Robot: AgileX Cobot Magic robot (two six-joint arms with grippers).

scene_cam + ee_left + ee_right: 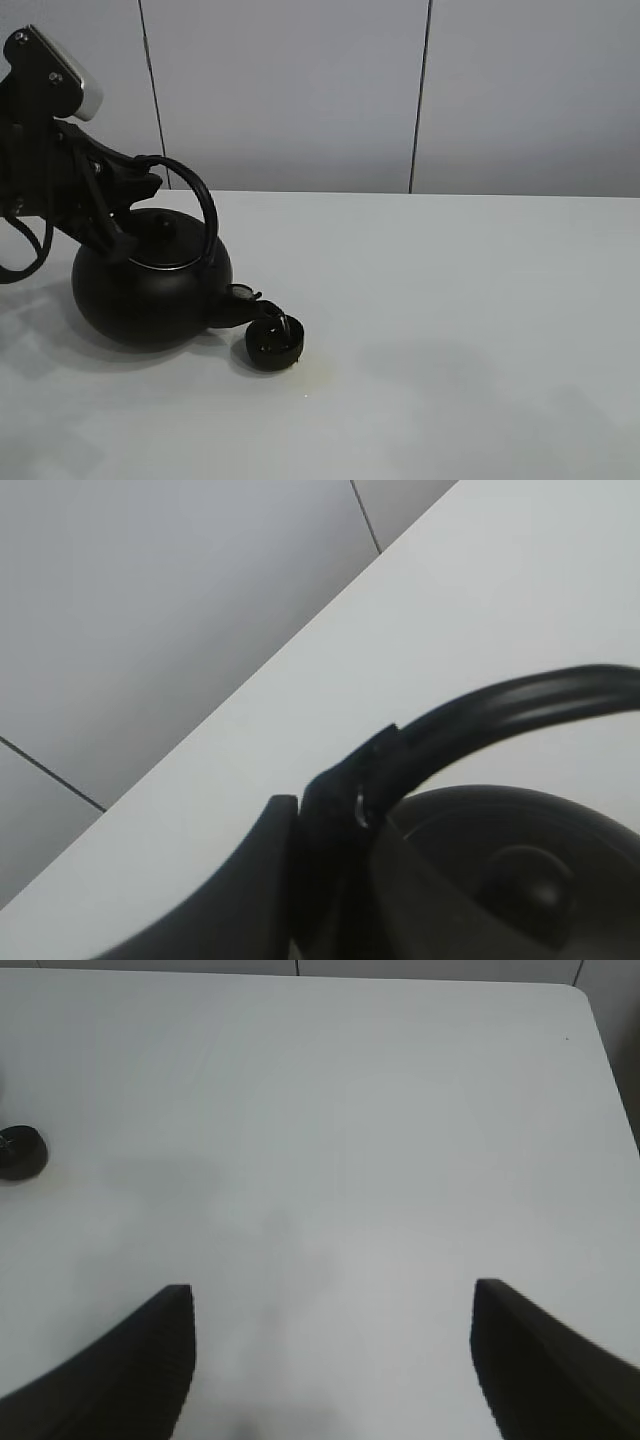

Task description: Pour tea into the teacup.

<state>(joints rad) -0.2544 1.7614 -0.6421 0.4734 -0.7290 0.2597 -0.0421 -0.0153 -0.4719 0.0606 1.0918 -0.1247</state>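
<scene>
A big round black kettle [150,285] is tilted with its spout [243,297] down over a small matte black teacup [274,343] on the white table. A thin pale stream of tea [283,324] shows at the cup's rim. My left gripper [140,180] is shut on the kettle's arched handle [200,205]; the left wrist view shows the handle [500,715] clamped in the fingers [330,810] above the lid [520,870]. My right gripper [330,1300] is open and empty above bare table, with the teacup [20,1153] far off at that view's edge.
The white table [450,330] stretches wide to the right of the cup. A grey panelled wall [300,90] stands behind the table's back edge. The table's right edge shows in the right wrist view [610,1080].
</scene>
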